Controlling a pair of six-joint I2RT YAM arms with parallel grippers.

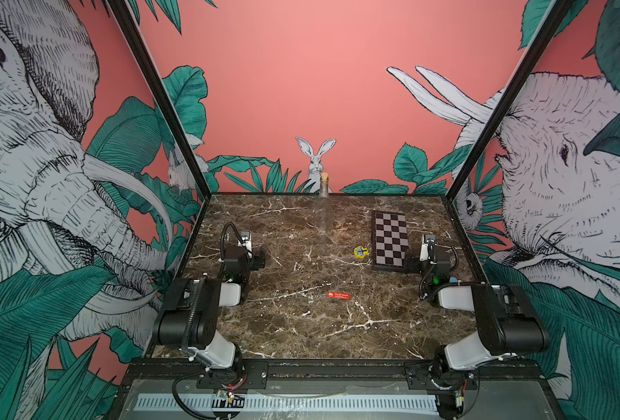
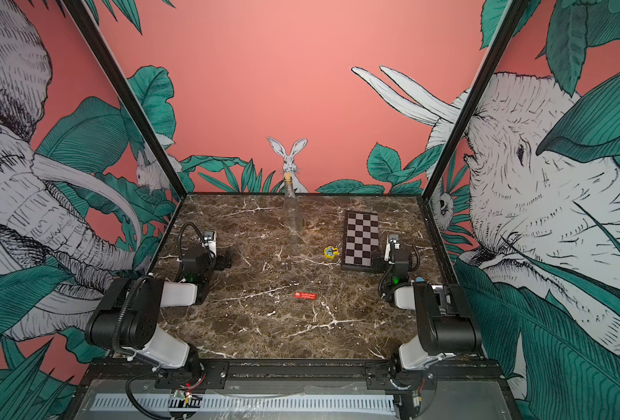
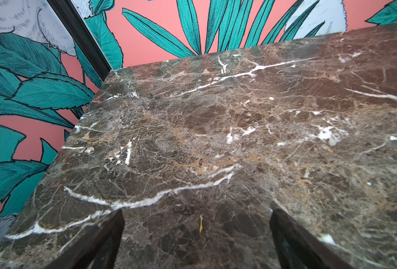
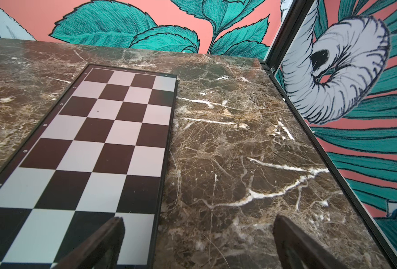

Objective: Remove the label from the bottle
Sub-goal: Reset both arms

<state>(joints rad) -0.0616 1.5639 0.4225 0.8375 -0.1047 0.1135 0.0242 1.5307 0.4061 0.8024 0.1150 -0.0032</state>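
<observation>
Label (image 1: 338,295), a narrow red strip with tiny white print, lies flat on the bench (image 1: 301,338) in the lower centre of both top views, with nothing touching it. By my reading the peel is done, and the next move calls for no grasp, only a clear withdrawal. Left tool (image 3: 197,223) has its dark fingers (image 3: 104,237) spread over bare brown marble veined in white, pinching nothing. Right tool (image 4: 197,226) is spread and empty too, one finger over the edge of the chessboard (image 4: 95,144), a flat black-framed board of smooth squares. Mid-frame sits a small yellow round object (image 1: 361,251). Farthest, at upper centre, the bottle (image 1: 323,214) stands upright: slender clear glass, tapering neck, tan cork. It is well apart from the label and its wall looks bare.
</observation>
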